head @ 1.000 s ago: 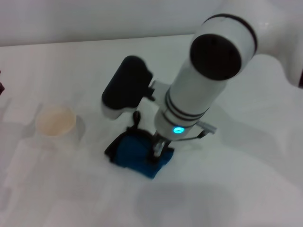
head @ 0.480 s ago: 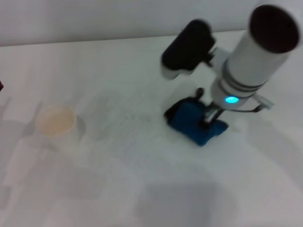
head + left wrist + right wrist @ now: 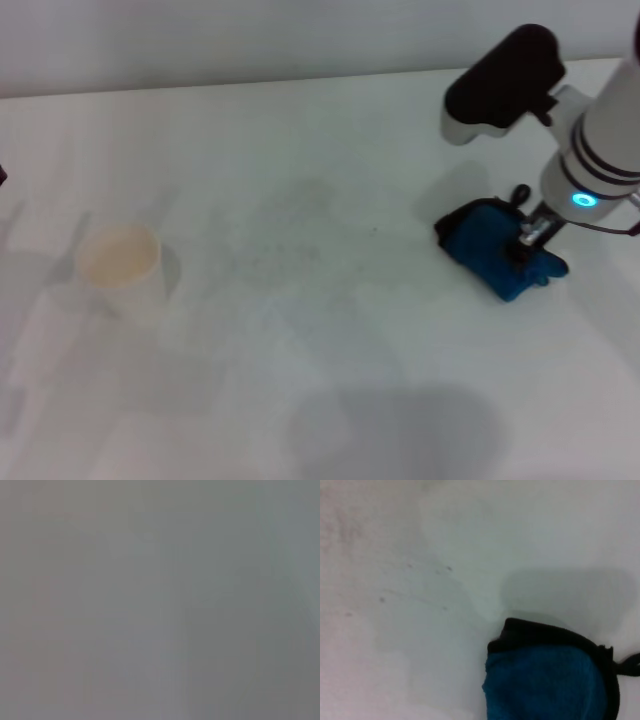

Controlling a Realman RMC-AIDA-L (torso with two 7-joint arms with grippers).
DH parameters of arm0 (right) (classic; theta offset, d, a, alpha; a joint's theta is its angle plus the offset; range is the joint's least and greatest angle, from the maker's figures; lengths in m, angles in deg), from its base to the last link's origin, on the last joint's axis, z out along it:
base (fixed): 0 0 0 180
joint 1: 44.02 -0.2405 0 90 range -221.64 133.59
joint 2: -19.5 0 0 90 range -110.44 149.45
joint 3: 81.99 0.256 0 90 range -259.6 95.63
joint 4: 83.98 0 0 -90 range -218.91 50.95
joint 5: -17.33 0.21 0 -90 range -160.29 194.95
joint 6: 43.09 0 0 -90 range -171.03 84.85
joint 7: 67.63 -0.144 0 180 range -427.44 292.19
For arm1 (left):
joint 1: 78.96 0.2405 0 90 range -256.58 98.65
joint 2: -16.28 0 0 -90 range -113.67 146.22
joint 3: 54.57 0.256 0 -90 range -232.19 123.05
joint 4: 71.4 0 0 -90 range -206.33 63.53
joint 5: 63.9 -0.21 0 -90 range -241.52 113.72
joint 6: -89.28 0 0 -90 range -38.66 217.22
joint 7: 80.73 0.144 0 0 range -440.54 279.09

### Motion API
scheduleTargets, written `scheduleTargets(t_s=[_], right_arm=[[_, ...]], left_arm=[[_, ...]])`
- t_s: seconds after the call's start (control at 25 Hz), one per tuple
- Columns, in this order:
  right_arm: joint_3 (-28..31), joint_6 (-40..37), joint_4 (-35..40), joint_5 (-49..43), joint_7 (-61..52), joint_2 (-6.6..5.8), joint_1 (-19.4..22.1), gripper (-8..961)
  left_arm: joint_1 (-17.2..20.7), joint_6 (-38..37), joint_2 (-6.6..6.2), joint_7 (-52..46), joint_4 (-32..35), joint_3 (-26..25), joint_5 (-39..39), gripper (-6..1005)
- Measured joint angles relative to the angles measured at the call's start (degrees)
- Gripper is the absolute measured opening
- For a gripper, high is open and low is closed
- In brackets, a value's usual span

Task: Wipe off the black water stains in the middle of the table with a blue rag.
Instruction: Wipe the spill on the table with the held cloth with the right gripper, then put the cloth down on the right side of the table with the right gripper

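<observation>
The blue rag [image 3: 488, 250], with black edging and a black loop, lies bunched on the white table [image 3: 300, 390] at the right. My right gripper [image 3: 523, 243] comes down from above and is shut on the rag's right part, pressing it to the table. No dark blotch shows in the middle. Only faint grey smears [image 3: 290, 225] and one tiny dark dot [image 3: 375, 231] are there. The right wrist view shows the rag [image 3: 545, 685] and a few small specks [image 3: 449, 568] on the table beside it. The left wrist view shows only plain grey, and my left gripper is out of view.
A pale translucent cup [image 3: 118, 258] stands on the table at the left. The table's far edge runs along a light wall [image 3: 250, 40] at the back.
My right gripper has dragged the blue rag from the front middle of the table to the right and farther back. The middle now shows only faint smears.
</observation>
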Motion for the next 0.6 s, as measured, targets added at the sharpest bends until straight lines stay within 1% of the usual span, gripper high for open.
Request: scheduleTargets(t_s=[0.16, 0.6], right_arm=[[1.6, 0.0, -0.1, -0.6, 0.7, -0.03, 1.4, 108], [1.6, -0.1, 0.2, 0.9, 4.2, 0.26, 2.0, 114]], left_arm=[[-0.2, 0.1, 0.00, 0.0, -0.1, 0.0, 0.0, 879], [-0.5, 0.2, 0.00, 0.0, -0.1, 0.0, 0.2, 879]])
